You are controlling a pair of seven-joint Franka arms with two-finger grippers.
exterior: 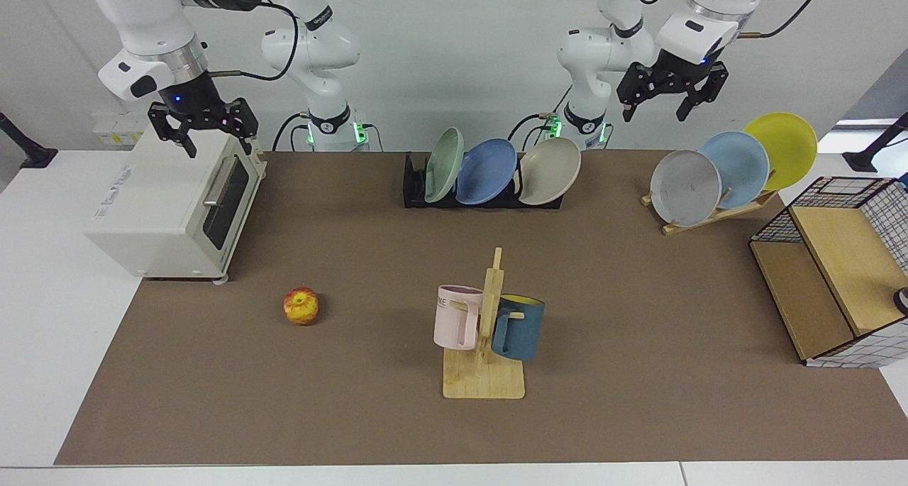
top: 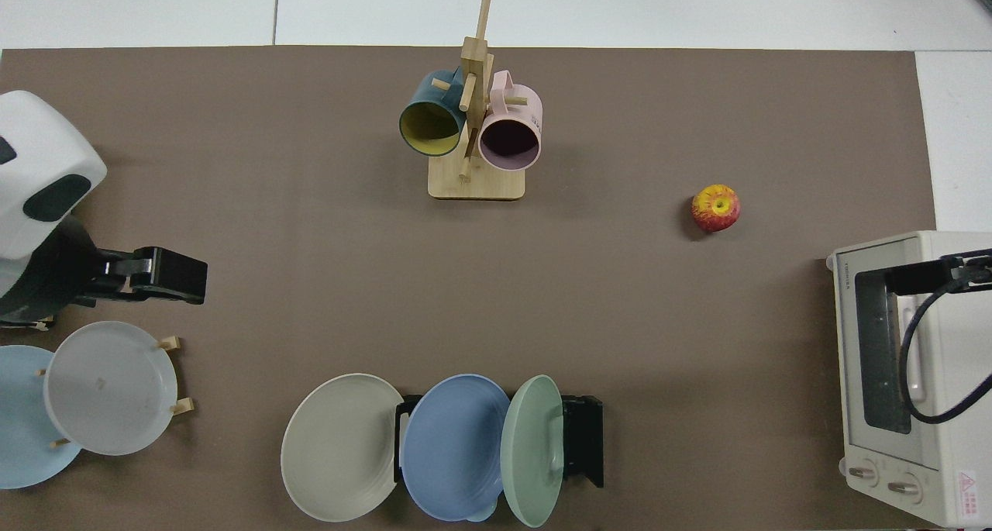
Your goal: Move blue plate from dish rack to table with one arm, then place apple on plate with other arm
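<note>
The blue plate point(exterior: 486, 171) stood on edge in the middle slot of the black dish rack point(exterior: 415, 186) at the far side of the table point(exterior: 638, 344), between a green plate point(exterior: 444, 164) and a beige plate point(exterior: 550, 170). The apple point(exterior: 301, 306) lay alone on the near left of the table. The left gripper point(exterior: 672, 107) hung empty, fingers spread, high above the wooden plate rack point(exterior: 716, 213) at far right. The right gripper point(exterior: 203, 133), also spread and empty, waited over the toaster oven point(exterior: 170, 202) at far left.
</note>
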